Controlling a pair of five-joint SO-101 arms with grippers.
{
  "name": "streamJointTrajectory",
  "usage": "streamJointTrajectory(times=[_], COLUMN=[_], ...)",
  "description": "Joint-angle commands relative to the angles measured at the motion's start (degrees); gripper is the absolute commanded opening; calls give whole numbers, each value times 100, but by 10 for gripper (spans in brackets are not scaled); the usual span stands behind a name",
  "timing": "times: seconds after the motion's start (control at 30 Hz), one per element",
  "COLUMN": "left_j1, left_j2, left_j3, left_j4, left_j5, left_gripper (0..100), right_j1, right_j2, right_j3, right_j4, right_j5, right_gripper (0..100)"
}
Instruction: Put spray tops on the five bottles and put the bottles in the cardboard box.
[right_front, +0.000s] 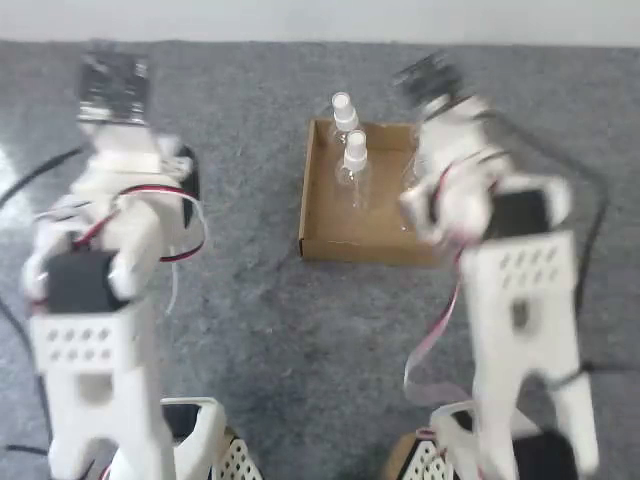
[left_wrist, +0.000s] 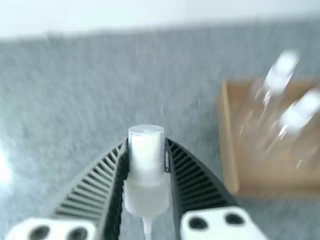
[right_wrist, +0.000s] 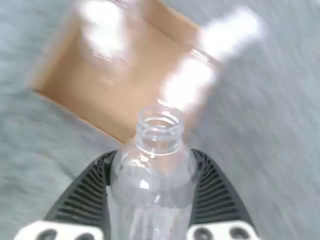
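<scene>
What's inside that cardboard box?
Four clear bottles with white spray tops stand inside the cardboard box. The right arm covers its right side, but the right wrist view shows the bottles there.

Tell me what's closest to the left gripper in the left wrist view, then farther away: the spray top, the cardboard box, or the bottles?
1. The spray top, held between the jaws of the left gripper.
2. The cardboard box, on the grey mat beyond the jaws.
3. The capped bottles, standing inside the box; those two are too close to rank.
</scene>
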Motion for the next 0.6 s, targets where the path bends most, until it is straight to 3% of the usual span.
streamJointTrajectory(times=[0.0, 0.27, 0.57], left_j1=[35, 35, 1029], left_j2=[-193, -193, -193], left_j3=[-1349, -2422, -2149], left_j4=[387, 352, -9], left_j5=[325, 2145, 2716], left_gripper=[13, 12, 12], right_j1=[-1305, -2967, -3380], right_j2=[-1323, -2053, -2070], right_j3=[1538, 3815, 4281], right_j4=[-1182, -3521, -3758], right_j5=[-316, -659, -659], right_gripper=[6, 6, 9])
